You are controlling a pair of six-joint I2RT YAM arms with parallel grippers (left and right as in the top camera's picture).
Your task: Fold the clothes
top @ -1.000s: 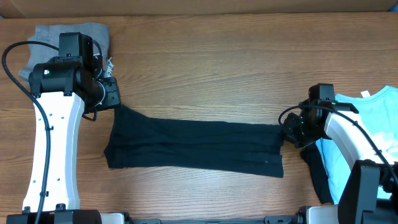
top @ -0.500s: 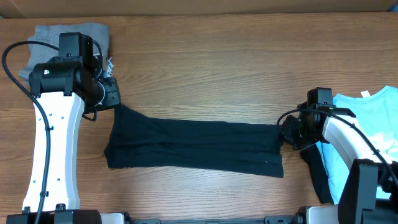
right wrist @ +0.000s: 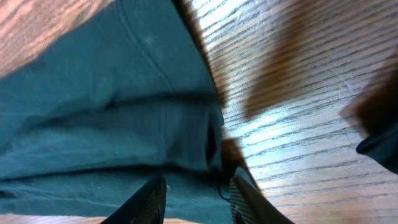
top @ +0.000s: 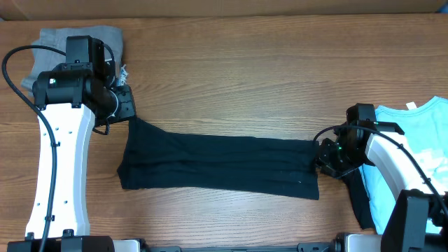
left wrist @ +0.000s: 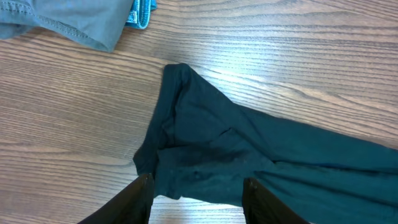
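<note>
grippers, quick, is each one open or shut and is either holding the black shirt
Left gripper: open, fingers spread over one end of the black shirt.
Right gripper: open, fingers spread over the shirt's other end.

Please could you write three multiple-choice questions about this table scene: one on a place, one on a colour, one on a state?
1. In the overhead view, where do the grey garments lie?
A. top left corner
B. right edge
C. bottom centre

2. What colour is the T-shirt at the right edge?
A. red
B. light blue
C. yellow

3. How does the black T-shirt lie?
A. crumpled into a ball
B. hanging in the air
C. as a long band on the table

Answers: 1 A, the grey cloth fills that corner; 2 B, its fabric is pale blue; 3 C, it stretches from left to right across the wood.
</note>
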